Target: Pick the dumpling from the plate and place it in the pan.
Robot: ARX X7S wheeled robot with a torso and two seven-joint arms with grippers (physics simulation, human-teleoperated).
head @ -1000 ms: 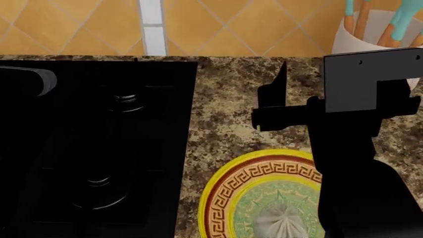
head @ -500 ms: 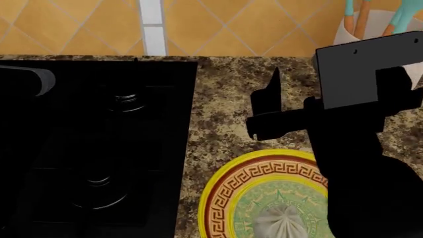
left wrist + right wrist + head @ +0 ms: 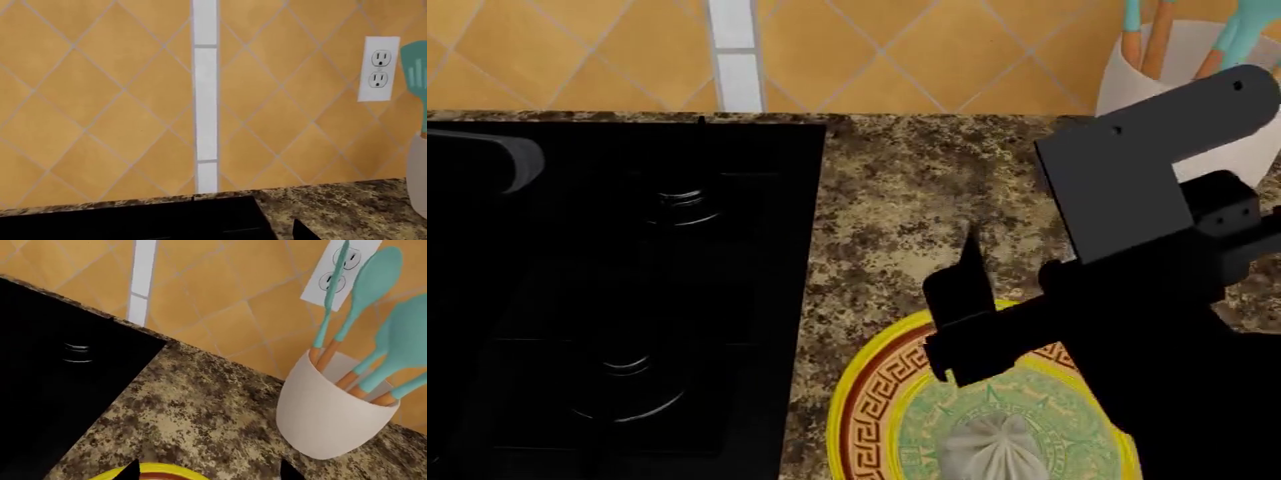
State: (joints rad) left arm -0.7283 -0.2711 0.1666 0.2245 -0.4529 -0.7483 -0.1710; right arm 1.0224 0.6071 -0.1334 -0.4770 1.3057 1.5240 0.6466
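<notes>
The dumpling [image 3: 994,447], off-white and pleated, sits in the middle of the yellow-rimmed plate [image 3: 874,375] at the near edge of the head view. My right gripper [image 3: 1012,262] hangs open and empty over the plate's far rim, beyond the dumpling. In the right wrist view its two fingertips stand wide apart [image 3: 208,472] with the plate's yellow rim [image 3: 157,472] between them. I cannot make out the pan against the black stove. A thick black bar with a grey sheen [image 3: 487,160] at the far left is part of my left gripper. One left fingertip [image 3: 300,231] shows far off centre.
The black stove [image 3: 627,330] with burners [image 3: 681,205] fills the left. The counter is brown granite [image 3: 894,190]. A white utensil holder [image 3: 333,415] with teal spoons stands at the back right by the tiled wall. A wall outlet [image 3: 378,67] is above it.
My right gripper has moved nearer and a little left, from above the bare granite to above the plate's far rim. The plate and dumpling have not moved.
</notes>
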